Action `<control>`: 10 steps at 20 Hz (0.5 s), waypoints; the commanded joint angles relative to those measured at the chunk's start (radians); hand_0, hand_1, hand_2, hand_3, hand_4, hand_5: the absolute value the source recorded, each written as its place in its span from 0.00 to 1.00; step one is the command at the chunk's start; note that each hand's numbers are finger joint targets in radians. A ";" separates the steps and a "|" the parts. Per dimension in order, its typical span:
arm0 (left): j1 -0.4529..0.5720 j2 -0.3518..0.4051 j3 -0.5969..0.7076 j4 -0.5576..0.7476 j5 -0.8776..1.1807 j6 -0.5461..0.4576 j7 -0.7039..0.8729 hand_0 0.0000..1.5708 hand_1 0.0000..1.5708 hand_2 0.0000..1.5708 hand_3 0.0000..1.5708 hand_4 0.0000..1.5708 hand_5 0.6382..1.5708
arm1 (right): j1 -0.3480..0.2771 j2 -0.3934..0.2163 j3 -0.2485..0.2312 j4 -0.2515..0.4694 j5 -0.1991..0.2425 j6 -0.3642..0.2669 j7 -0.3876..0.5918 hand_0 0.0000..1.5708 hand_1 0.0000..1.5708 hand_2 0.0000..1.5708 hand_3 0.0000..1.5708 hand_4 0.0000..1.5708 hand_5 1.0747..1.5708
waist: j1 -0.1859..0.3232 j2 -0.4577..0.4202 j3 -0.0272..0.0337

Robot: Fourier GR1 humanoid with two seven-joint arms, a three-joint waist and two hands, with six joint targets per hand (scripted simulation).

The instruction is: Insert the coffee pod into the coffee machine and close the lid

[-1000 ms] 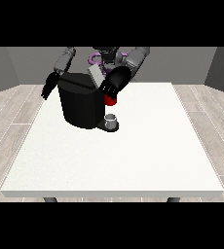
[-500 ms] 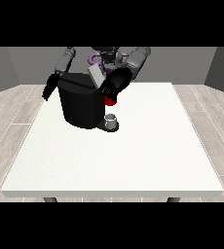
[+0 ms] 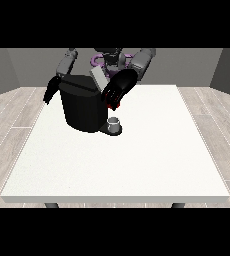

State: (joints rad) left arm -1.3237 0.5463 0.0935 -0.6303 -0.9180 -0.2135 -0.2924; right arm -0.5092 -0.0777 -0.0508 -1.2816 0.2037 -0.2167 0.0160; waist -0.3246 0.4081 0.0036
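Observation:
The black coffee machine (image 3: 83, 107) stands on the white table (image 3: 137, 160) at the far left-centre. Its grey lid (image 3: 97, 78) is tilted up. The hand at the view's right (image 3: 119, 89) hovers by the machine's upper right side, just under the raised lid. A red thing at the machine (image 3: 111, 106) shows right below that hand. A small grey thing (image 3: 115, 123) sits on the machine's base at its front right. The hand at the view's left (image 3: 51, 91) hangs beside the machine's left wall, fingers straight, holding nothing.
The robot's body (image 3: 109, 57) rises behind the machine at the table's far edge. White tabletop spreads from the machine towards the camera and to the right. Wooden floor surrounds the table.
The hand at the view's right has shifted only slightly beside the raised lid. The machine, the grey thing and the other hand are where they were.

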 commanded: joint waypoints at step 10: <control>0.118 -0.101 -0.009 0.016 0.001 -0.016 0.065 0.00 0.00 0.00 0.04 0.00 1.00 | 0.113 0.016 -0.009 0.056 -0.025 0.019 0.009 0.00 0.00 0.00 0.00 0.00 1.00 | 0.090 -0.198 -0.0030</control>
State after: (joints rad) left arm -1.2586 0.4969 0.0893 -0.6138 -0.9262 -0.2066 -0.2659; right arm -0.4542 -0.0699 -0.0499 -1.2597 0.1909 -0.2002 0.0303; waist -0.2801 0.3036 0.0020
